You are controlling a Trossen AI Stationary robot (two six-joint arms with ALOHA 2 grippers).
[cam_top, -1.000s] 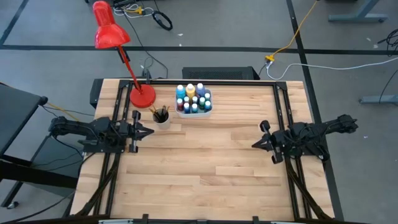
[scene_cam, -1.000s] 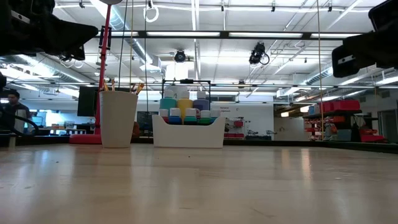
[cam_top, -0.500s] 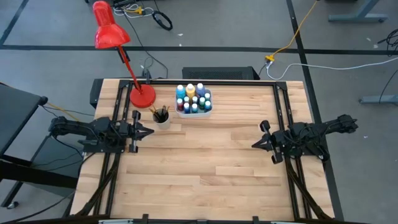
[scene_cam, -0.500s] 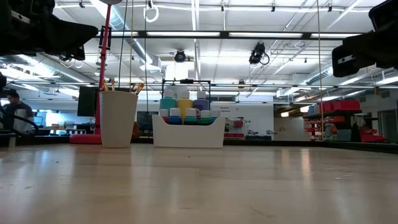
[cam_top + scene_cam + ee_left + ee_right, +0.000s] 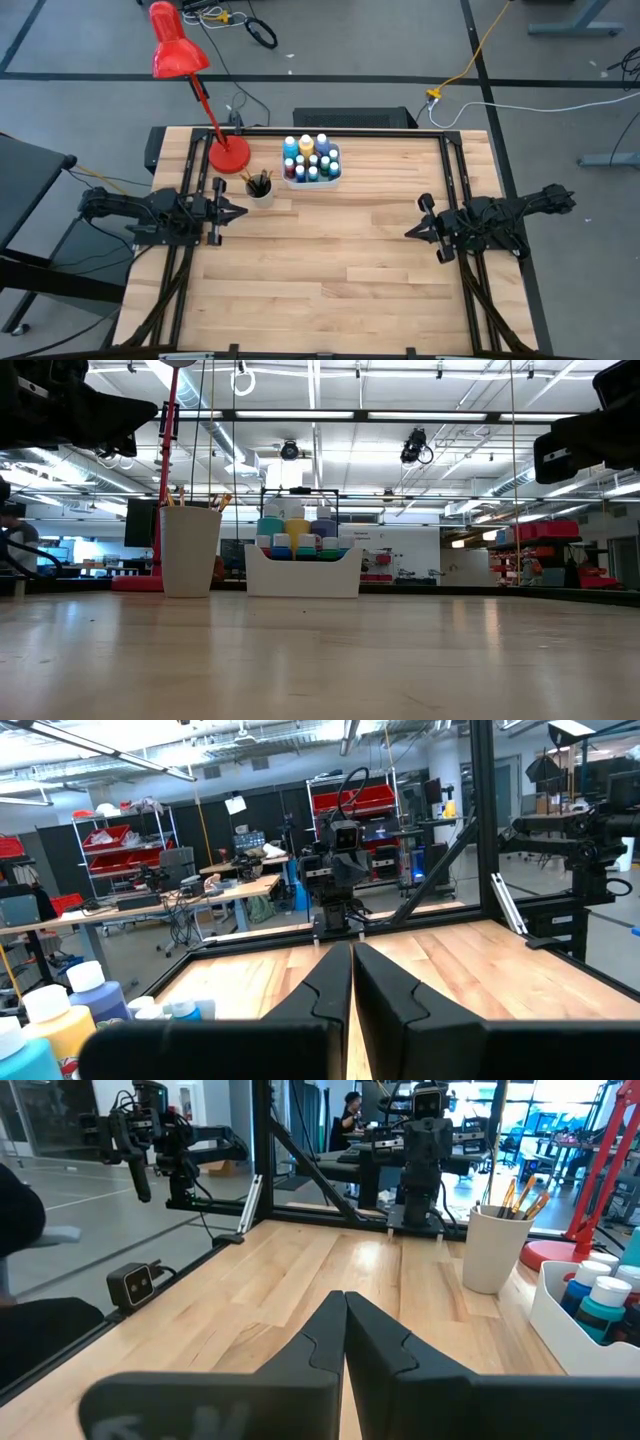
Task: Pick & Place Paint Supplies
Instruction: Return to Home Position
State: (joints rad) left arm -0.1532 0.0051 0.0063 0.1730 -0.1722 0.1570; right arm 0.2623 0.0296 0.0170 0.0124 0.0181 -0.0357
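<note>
Pointing inward from the left side of the desk (image 5: 340, 275), the left claw (image 5: 236, 211) has its 2 fingers pressed flat together with nothing between them. The right claw (image 5: 413, 231) faces it from the right side, closed and empty in the same way. The paint bottles (image 5: 311, 160) stand packed in a white tray (image 5: 312, 184) near the far edge, well apart from both claws; their caps crowd together, so a count is hard to settle. Near the tray a white cup (image 5: 260, 201) holds the paintbrushes (image 5: 259, 182), and the low view shows only their tips above its rim. A red lamp (image 5: 229, 155) stands beside the cup. The left wrist view cuts the bottles off at its edge.
</note>
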